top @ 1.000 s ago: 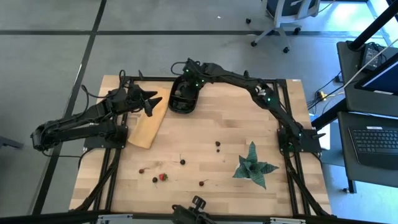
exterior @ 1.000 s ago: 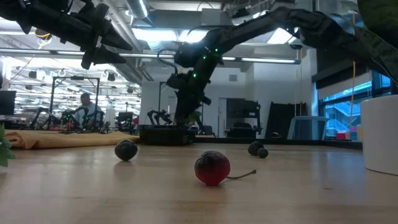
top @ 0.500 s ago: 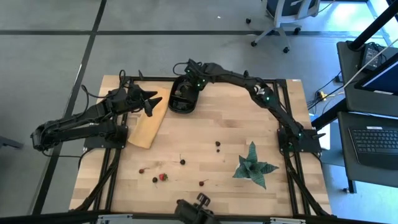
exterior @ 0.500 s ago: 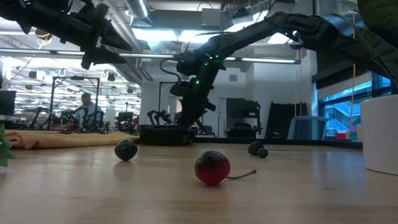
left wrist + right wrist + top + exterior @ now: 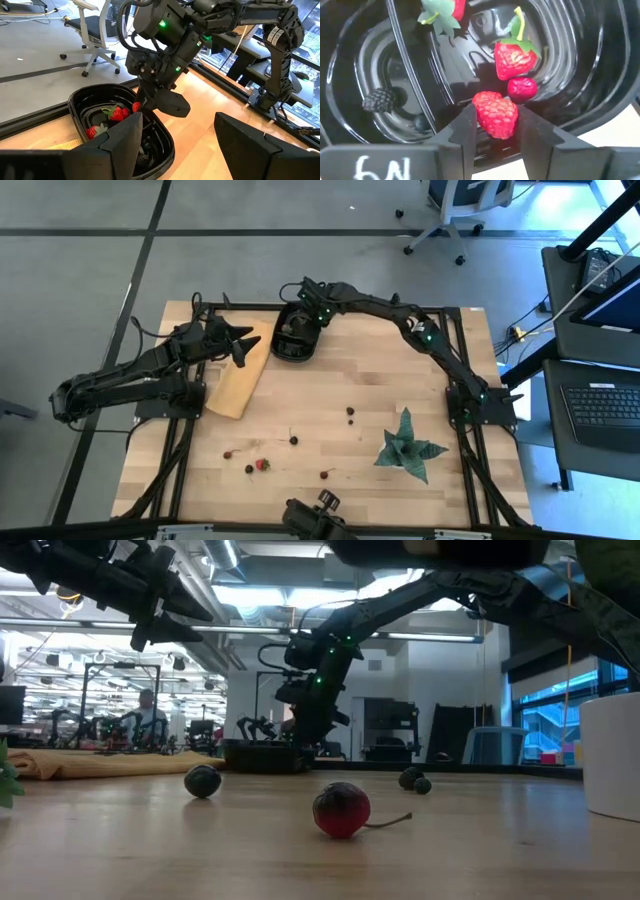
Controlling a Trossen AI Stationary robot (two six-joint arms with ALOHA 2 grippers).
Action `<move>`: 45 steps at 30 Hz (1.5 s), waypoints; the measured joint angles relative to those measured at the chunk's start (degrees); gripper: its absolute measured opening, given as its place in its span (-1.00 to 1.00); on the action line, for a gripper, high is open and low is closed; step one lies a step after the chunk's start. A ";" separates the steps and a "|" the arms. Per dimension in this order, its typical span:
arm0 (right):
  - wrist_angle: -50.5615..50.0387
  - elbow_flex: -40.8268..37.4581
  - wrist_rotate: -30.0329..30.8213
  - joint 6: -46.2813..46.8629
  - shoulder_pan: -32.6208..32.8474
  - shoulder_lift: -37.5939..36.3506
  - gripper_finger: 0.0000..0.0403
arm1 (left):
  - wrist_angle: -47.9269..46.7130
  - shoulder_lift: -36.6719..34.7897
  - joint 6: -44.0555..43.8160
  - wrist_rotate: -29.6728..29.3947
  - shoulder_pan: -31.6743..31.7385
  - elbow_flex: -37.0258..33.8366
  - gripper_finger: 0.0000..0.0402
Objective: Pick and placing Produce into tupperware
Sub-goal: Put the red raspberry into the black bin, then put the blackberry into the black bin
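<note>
Lowered slightly, right hand point(image 5: 492, 131) pinches raspberry point(image 5: 495, 114) above tupperware point(image 5: 580, 95).

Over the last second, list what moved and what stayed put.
The right hand, gripping a red raspberry-like berry, shifted slightly over the small black plastic tub. The left hand and the loose fruit on the light wooden table stayed put.

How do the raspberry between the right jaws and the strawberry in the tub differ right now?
The raspberry is pinched in the right gripper above the tupperware; the strawberry lies loose on the tub floor. The raspberry is bumpy and shows no leaves; the strawberry is finely seeded, with a green leafy cap and stem. Both are red and over the tub.
</note>
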 joint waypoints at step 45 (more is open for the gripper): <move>-8.71 0.07 -0.27 -6.67 2.38 -8.57 0.36 | -0.35 0.00 0.00 0.00 0.00 0.00 0.19</move>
